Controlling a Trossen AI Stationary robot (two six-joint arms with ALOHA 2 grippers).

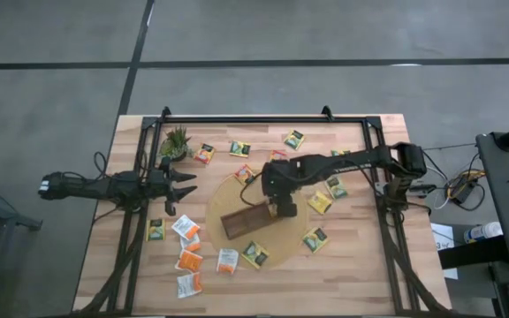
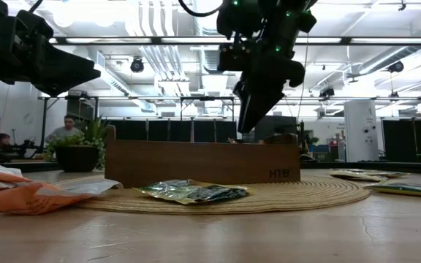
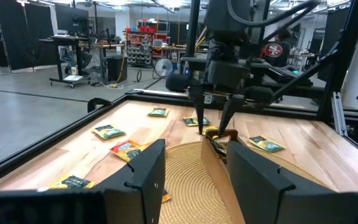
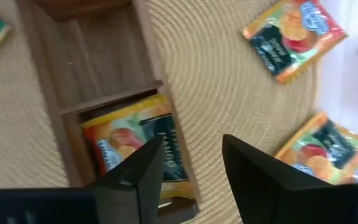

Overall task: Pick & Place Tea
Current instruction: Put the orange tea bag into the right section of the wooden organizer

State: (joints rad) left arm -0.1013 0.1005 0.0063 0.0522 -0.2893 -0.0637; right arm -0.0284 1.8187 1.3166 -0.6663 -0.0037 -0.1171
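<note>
Right wrist view: right gripper fingers apart, empty, above brown wooden divided tray; a yellow-and-dark tea sachet lies in its end compartment, partly hidden by one finger. Left gripper, fingers spread, waits near the small green potted plant.

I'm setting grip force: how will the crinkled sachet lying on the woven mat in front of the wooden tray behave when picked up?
The sachet looks thin and crumpled, so it is probably floppy and light. Its glossy wrapper may slip between fingers. Lying nearly flat on the ribbed mat, it should slide rather than roll or tip if pushed.
</note>
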